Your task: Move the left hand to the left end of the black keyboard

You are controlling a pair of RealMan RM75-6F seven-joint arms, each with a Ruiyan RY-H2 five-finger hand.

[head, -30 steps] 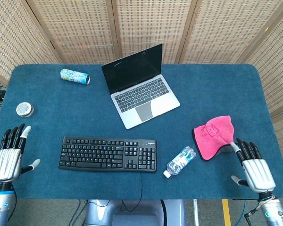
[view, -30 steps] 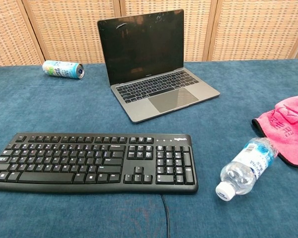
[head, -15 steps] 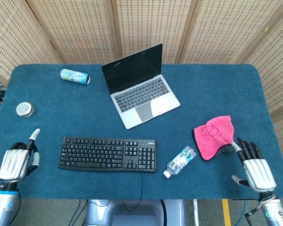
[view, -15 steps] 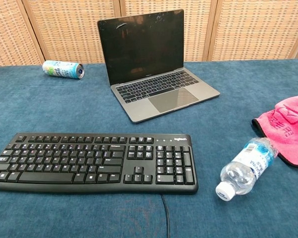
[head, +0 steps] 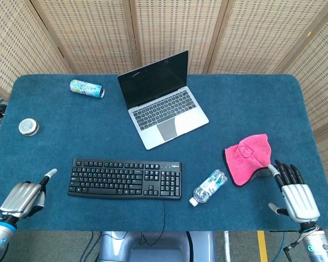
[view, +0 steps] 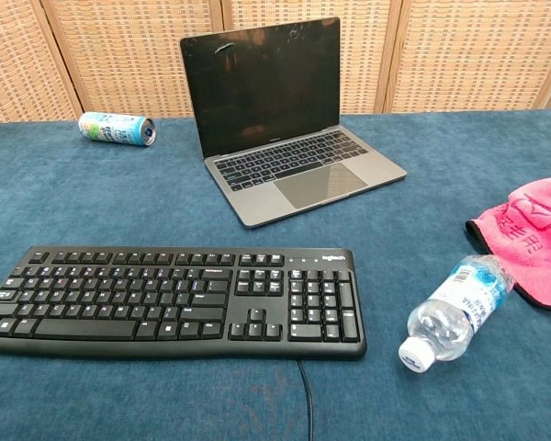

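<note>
Left hand (head: 23, 199) lower, curled, one finger pointing nearer black keyboard (head: 125, 178)

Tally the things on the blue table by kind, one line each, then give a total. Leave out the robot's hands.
Keyboard: 1
Laptop: 1
Drink can: 1
Water bottle: 1
Pink cloth: 1
Round tin: 1
Total: 6

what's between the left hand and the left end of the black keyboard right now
Nothing: in the head view only bare blue table cover separates the left hand from the black keyboard.
</note>
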